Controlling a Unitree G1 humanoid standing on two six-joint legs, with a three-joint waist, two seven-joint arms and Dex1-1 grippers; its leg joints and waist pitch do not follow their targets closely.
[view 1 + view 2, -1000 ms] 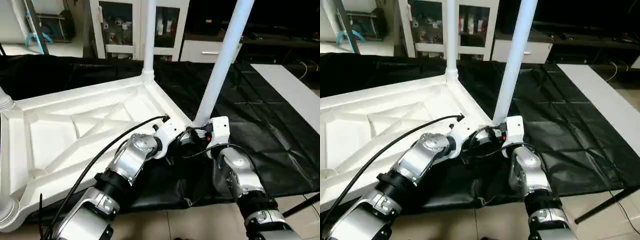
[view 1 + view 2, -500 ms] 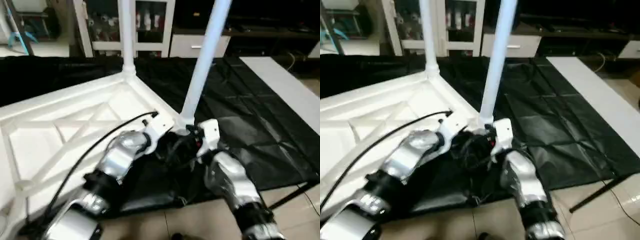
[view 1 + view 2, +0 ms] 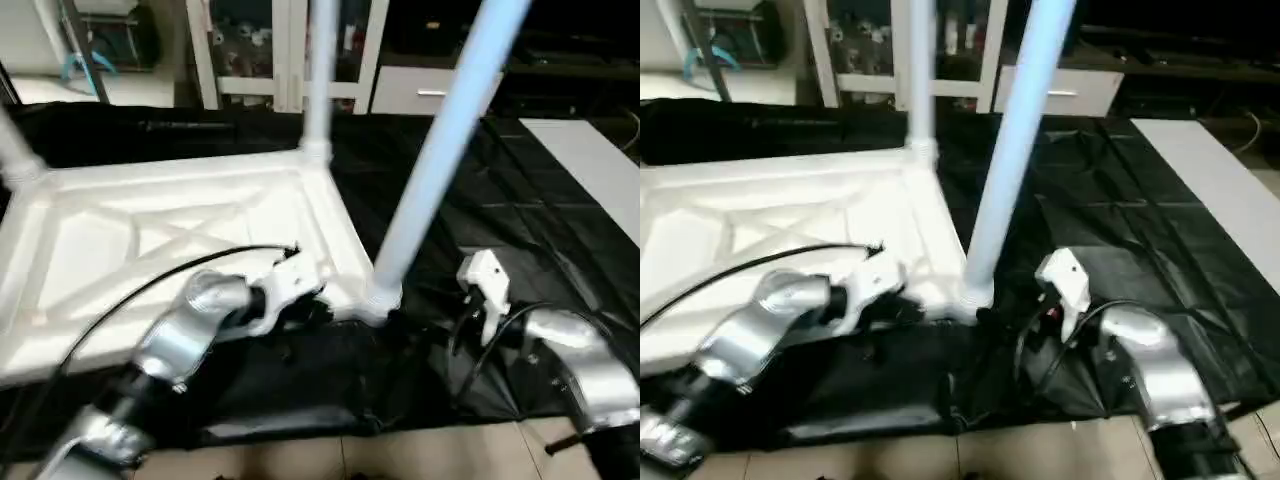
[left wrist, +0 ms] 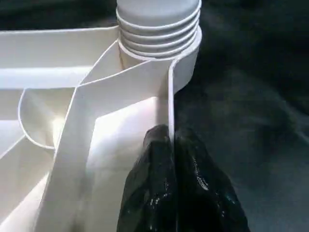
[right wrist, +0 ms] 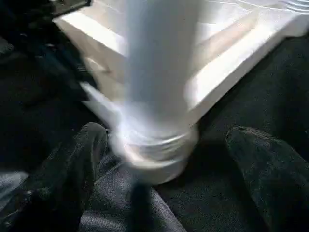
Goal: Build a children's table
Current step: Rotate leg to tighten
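Note:
The children's table lies upside down on a black cloth: a white tabletop (image 3: 170, 240) with an X-ribbed underside. Legs stand in the far corner (image 3: 320, 80), the far-left corner (image 3: 15, 150) and the near-right corner (image 3: 440, 150). My left gripper (image 4: 171, 142) is shut on the tabletop's thin rim wall (image 4: 170, 106), just short of the near-right leg's threaded base (image 4: 159, 29). My right gripper (image 5: 166, 130) is open, with one finger (image 5: 72, 169) on either side of that leg's base (image 5: 154, 145) and not touching it. My right arm (image 3: 560, 345) sits to the right of the leg.
The black cloth (image 3: 520, 200) spreads to the right of the tabletop and ends at tiled floor (image 3: 300, 460) near me. White cabinets with glass doors (image 3: 250, 50) stand behind. A white panel (image 3: 600, 160) lies at the far right. A black cable (image 3: 150, 285) runs along my left arm.
My right gripper has opened and drawn back a little to the right of the near-right leg's base. The left gripper stays on the rim. The camera has shifted.

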